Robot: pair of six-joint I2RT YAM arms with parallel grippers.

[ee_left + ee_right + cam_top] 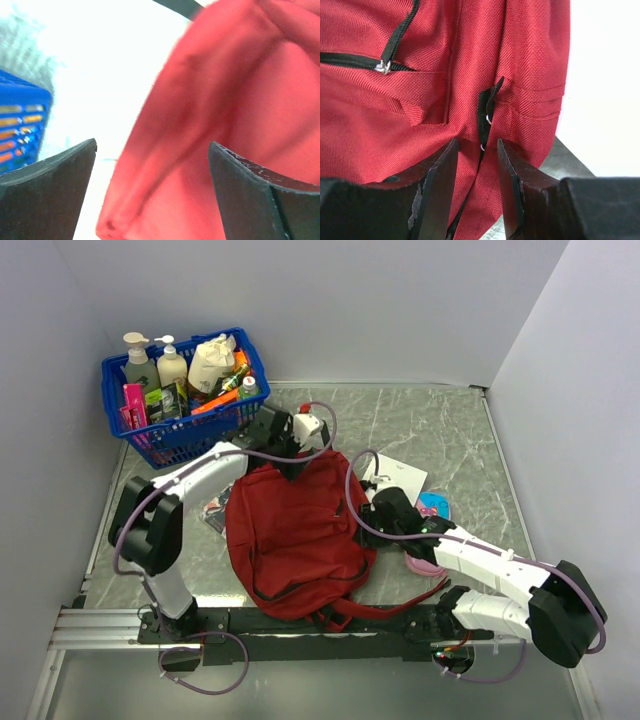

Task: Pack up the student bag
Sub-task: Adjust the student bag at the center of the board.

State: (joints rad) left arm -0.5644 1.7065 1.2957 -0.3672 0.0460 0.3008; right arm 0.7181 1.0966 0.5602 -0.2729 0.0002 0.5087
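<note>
The student bag [295, 540], a dark red backpack with black zippers, lies flat in the middle of the table. My left gripper [287, 455] is over its far top edge. In the left wrist view the gripper [152, 145] is wide open, with blurred red fabric [225, 100] between and beyond the jaws. My right gripper [372, 512] is at the bag's right side. In the right wrist view it [477, 142] is closed narrowly on a fold of the bag's fabric [370, 115] with a black zipper line [485, 112] running through it. A zipper pull [382, 67] shows at upper left.
A blue basket [180, 435] of bottles stands at the back left, and shows in the left wrist view [20, 120]. A white sheet [400, 478], a blue item [437, 505] and a pink item [425, 566] lie right of the bag. A booklet [215, 508] lies at its left.
</note>
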